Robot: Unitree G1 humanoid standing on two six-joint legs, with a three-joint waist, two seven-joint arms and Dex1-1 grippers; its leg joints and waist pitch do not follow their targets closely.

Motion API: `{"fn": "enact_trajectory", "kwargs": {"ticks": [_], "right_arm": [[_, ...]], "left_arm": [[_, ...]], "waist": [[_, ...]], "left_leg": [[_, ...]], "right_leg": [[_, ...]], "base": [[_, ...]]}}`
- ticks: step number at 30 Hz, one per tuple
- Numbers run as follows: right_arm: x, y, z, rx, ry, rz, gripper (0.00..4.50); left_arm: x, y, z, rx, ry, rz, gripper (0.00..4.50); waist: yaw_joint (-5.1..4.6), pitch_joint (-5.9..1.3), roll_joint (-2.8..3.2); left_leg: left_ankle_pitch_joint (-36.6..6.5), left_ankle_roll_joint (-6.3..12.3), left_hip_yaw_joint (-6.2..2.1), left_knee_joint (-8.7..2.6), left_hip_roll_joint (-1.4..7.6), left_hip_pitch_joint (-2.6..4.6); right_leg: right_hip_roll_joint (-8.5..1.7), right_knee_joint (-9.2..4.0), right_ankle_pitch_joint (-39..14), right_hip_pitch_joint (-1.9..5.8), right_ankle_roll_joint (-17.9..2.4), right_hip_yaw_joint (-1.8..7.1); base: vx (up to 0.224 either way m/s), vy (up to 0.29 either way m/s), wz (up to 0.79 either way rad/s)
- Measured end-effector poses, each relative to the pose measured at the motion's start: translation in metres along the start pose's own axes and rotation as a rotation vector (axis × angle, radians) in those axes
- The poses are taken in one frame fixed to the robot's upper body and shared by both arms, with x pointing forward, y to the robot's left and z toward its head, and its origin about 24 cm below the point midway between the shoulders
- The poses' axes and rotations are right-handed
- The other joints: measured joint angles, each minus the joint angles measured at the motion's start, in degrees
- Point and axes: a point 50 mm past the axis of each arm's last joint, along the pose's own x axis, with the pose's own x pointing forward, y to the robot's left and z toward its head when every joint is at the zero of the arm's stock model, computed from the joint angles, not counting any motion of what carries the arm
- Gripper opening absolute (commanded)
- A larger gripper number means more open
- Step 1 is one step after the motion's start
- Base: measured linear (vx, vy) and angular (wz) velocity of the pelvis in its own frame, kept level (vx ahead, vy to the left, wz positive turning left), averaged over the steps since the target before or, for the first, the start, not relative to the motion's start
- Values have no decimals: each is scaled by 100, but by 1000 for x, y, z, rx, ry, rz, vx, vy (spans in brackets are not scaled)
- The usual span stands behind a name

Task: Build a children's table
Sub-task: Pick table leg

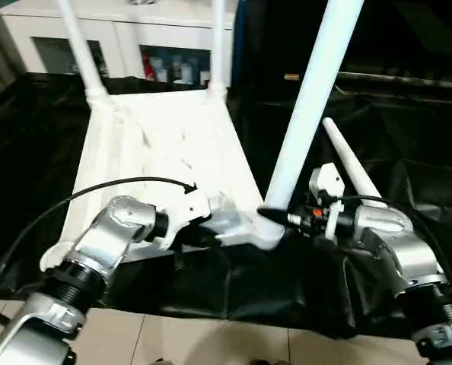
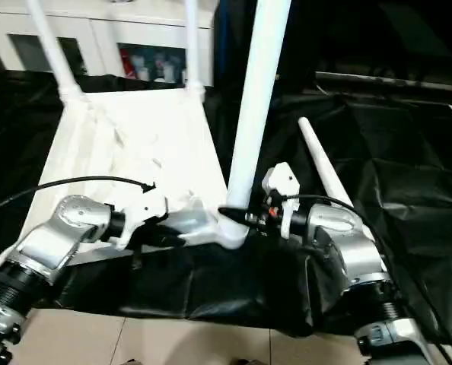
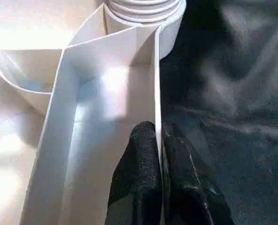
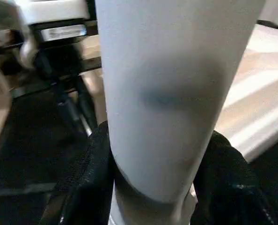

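Note:
The children's table top [image 1: 157, 144] lies upside down on black cloth, ribbed underside up. Two white legs [image 1: 80, 46] [image 1: 218, 46] stand in its far corner sockets. A third leg [image 1: 310, 106] rises from the near right socket [image 3: 143, 9]. My right gripper [image 1: 275, 213] is shut on this leg just above the socket, with one black finger [image 4: 87, 187] on either side of the tube [image 4: 171, 93]. My left gripper [image 3: 160, 136] is shut on the top's thin side wall [image 3: 156, 84], a little short of that socket. A fourth leg [image 1: 351, 163] lies loose on the cloth to the right.
A white glass-door cabinet [image 1: 135, 38] stands behind the table top. Black cloth [image 1: 409, 137] covers the surface all round, with tiled floor [image 1: 211, 342] along its near edge. A black cable [image 1: 97, 186] arcs over my left forearm.

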Motion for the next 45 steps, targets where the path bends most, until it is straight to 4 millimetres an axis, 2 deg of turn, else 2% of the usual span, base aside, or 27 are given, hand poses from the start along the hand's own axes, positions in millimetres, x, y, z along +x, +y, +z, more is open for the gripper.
{"fn": "enact_trajectory", "kwargs": {"ticks": [5, 13, 16, 18, 19, 20, 21, 22, 23, 24, 25, 26, 27, 29, 31, 32, 33, 34, 35, 36, 37, 38, 39, 40, 41, 43, 45], "right_arm": [[3, 4, -2, -4, 8, 46, 188], [4, -1, -7, 10, -3, -10, 188], [10, -11, -9, 21, -12, -129, 188], [17, -17, -12, 50, -16, -220, 188], [20, -19, -12, 63, -20, -263, 188], [24, -22, -14, 89, -29, -331, 188], [24, -24, -15, 100, -33, -364, 188], [27, -26, -15, 112, -37, -390, 188], [32, -27, -16, 133, -42, -435, 188], [37, -31, -13, 148, -55, -483, 188], [42, -35, -11, 169, -63, -556, 188], [48, -39, -9, 181, -60, -641, 188], [50, -41, -8, 186, -54, -682, 188], [56, -44, -6, 202, -50, -760, 188], [65, -49, -4, 242, -39, -890, 188], [67, -51, -2, 258, -32, -954, 188], [67, -52, -2, 265, -25, -981, 188], [70, -53, -1, 272, -17, -1006, 188], [72, -53, -2, 284, -4, -1040, 188], [75, -53, -2, 294, 6, -1060, 188], [76, -54, -2, 297, 13, -1078, 188], [76, -55, 0, 296, 16, -1092, 188], [77, -56, 3, 288, 9, -1093, 188], [78, -57, 7, 279, 1, -1096, 188], [78, -58, 9, 276, 0, -1101, 188], [80, -58, 9, 282, 1, -1112, 188], [81, -58, 10, 282, -3, -1116, 188]], "left_arm": [[-4, -1, -3, 5, 26, -33, 0], [1, 4, -3, 7, 32, 6, 0], [7, 12, -2, -17, 28, 82, 0], [13, 14, -4, -56, 13, 129, 0], [15, 15, -4, -74, 5, 148, 0], [18, 18, -3, -100, -3, 176, 0], [21, 18, -2, -107, -8, 189, 0], [23, 19, -2, -119, -11, 207, 0], [24, 20, -2, -136, -18, 230, 0], [27, 21, -1, -156, -29, 254, 0], [30, 25, 3, -174, -38, 287, 0], [36, 29, 8, -198, -38, 322, 0], [39, 30, 11, -211, -38, 345, 0], [45, 33, 14, -256, -47, 390, 0], [58, 34, 21, -337, -59, 458, 0], [67, 32, 27, -372, -64, 484, 0], [72, 31, 30, -394, -67, 491, 0], [76, 29, 32, -426, -70, 501, 0], [82, 27, 36, -447, -67, 514, 0], [86, 25, 38, -457, -64, 523, 0], [88, 24, 40, -462, -64, 534, 0], [91, 23, 42, -472, -68, 537, 0], [91, 23, 44, -477, -79, 545, 0], [91, 23, 48, -475, -88, 556, 0], [91, 23, 50, -475, -89, 570, 0], [91, 24, 50, -482, -91, 576, 0], [89, 25, 49, -484, -91, 581, 0]], "waist": [[28, -18, -11], [29, -37, -17], [-32, -34, -3], [-173, -10, 85], [-199, 4, 111], [-166, 39, 117], [-149, 40, 27], [-109, 24, -142], [-91, 24, -176], [-78, -6, -138], [-71, -30, -80], [-48, -38, -57], [-56, -50, -44], [-98, -51, -22], [-163, -45, 37], [-216, -28, 91], [-246, -29, 129], [-259, -22, 169], [-240, -4, 166], [-234, -6, 28], [-214, 1, -50], [-177, 12, -57], [-145, -29, 8], [-140, -37, 48], [-134, -58, 41], [-142, -80, 35], [-156, -81, 29]], "left_leg": [[0, -1, 5, 0, 0, 26], [0, -1, 5, 12, -1, 32], [0, -1, -2, 29, 26, 70], [-2, -2, -30, 27, 122, 111], [-2, -4, -60, 21, 187, 100], [-1, -6, -30, 54, 196, 104], [2, -13, 32, 99, 172, 134], [-10, -35, 102, 117, 133, 235], [-90, -63, 78, 233, 76, 245], [-222, 64, 74, 366, 51, 197], [-242, 97, 37, 413, -31, 132], [-217, 50, -95, 340, -66, 78], [-200, 23, -125, 261, -57, 57], [-154, -9, -123, 163, -54, 45], [-153, -7, -113, 184, -52, 52], [-154, -4, -127, 191, -30, 63], [-158, 3, -146, 176, 35, 60], [-160, 5, -149, 179, 76, 43], [-159, 5, -67, 200, 79, 65], [-159, 4, 83, 200, 64, 147], [-172, 8, 111, 221, -5, 231], [-328, 61, 119, 343, -32, 242], [-428, 159, 117, 384, -72, 205], [-408, 129, -2, 348, -134, 157], [-374, 76, -61, 244, -124, 114], [-269, 54, -76, 138, -131, 108], [-219, 96, -18, 156, -159, 114]], "right_leg": [[0, -1, 0, 23, 0, 2], [-2, -9, 0, 47, 1, -13], [-3, -73, -1, 90, 1, -99], [-4, -243, -1, 232, 1, -307], [-12, -224, -28, 281, 12, -371], [-15, 160, -280, 180, 11, -198], [-19, 462, -418, 165, -9, 60], [-11, 601, -423, 146, 91, 249], [-2, 638, -446, 82, 67, 226], [-5, 636, -458, 33, 47, 173], [-18, 614, -460, 2, 45, 66], [-3, 503, -459, -15, 46, -18], [7, 407, -454, -10, 42, -73], [29, 230, -338, 14, -4, -91], [27, 159, -283, 41, -14, -122], [1, 60, -281, 97, -11, -245], [-2, -4, -280, 146, -8, -308], [0, 47, -298, 175, 10, -326], [-12, 314, -417, 147, -25, -130], [-25, 490, -408, 147, 10, 97], [-4, 504, -367, 110, 49, 174], [-25, 458, -381, 83, 41, 89], [-35, 434, -382, 74, 42, 30], [-48, 364, -381, 53, 45, -55], [-14, 233, -377, 48, 49, -108], [-3, 157, -310, 44, 27, -75], [-14, 170, -165, 37, -3, -16]], "base": [[0, 0, 0], [0, 0, 0], [0, 0, 0], [-36, -6, -6], [-72, -13, -12], [-93, -34, -13], [-6, -75, 2], [-6, -75, 2], [-26, -124, 2], [-25, -69, -29], [-25, -69, -29], [24, -10, -29], [0, 0, 0], [0, 0, 0], [-51, 21, -2], [-36, 57, -4], [0, 0, 0], [0, 0, 0], [0, 0, 0], [67, -32, 17], [67, -32, 17], [63, -36, -4], [87, 12, -28], [87, 12, -28], [97, 6, -14], [0, 0, 0], [0, 0, 0]]}}
